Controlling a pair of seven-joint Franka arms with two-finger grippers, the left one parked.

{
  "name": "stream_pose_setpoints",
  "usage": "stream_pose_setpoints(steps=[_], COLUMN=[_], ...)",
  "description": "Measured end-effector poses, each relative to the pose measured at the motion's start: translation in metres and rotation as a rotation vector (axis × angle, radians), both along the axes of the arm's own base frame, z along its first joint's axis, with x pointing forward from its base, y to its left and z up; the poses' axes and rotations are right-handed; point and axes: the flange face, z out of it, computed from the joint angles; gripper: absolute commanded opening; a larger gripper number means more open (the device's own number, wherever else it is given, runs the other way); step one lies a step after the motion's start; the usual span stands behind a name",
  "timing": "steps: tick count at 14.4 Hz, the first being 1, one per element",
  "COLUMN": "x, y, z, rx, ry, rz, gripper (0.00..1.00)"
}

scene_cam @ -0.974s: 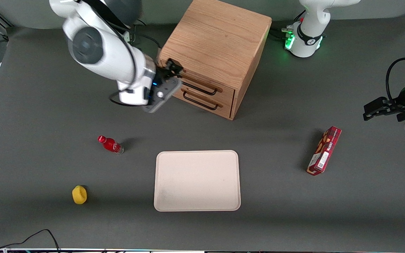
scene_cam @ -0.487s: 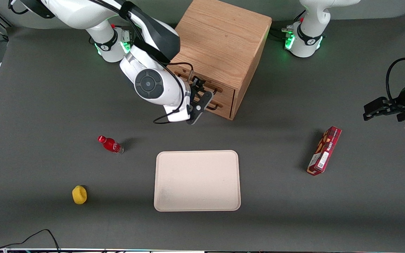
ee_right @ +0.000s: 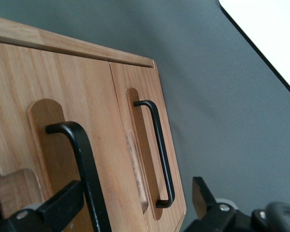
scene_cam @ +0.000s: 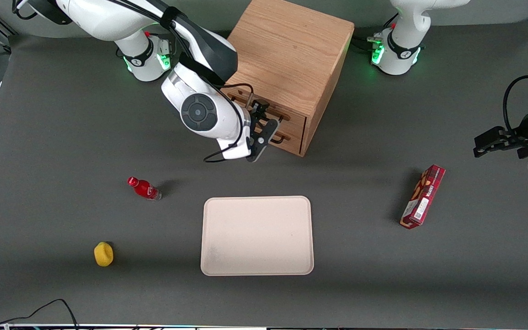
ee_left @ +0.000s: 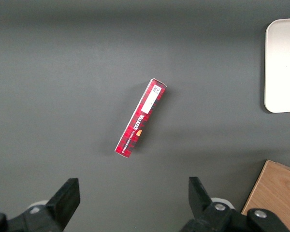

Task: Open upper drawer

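**Squaring up to the top handle**

I am bringing my hand (scene_cam: 262,124) in from the cabinet's (scene_cam: 287,50) working-arm corner to just in front of its drawers, and over the last half second I am only nudging closer, so I judge the approach nearly over and the grasp next. My fingers (ee_right: 63,203) are standing spread, pinching nothing, with the black wire handle (ee_right: 84,159) of the upper drawer (scene_cam: 290,114) running between them, closer to one. That drawer is sitting shut, flush in the cabinet's face, directly above the lower drawer (ee_right: 135,82).
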Motion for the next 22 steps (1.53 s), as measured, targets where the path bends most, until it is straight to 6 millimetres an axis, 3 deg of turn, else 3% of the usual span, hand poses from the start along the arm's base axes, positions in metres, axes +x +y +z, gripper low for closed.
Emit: stream_pose_setpoints(steps=[8,18,20,22], x=[0.001,0.000,0.003,0.020], y=[-0.002,-0.004,-0.005,-0.011], z=[0.000,-0.016,-0.016,-0.012], rx=[0.020,0.014,0.008,-0.006], ry=[0.003,0.035,0.020,-0.029], rz=[0.024,0.028,0.036,0.035], gripper=[1.00,1.00,1.00,1.00])
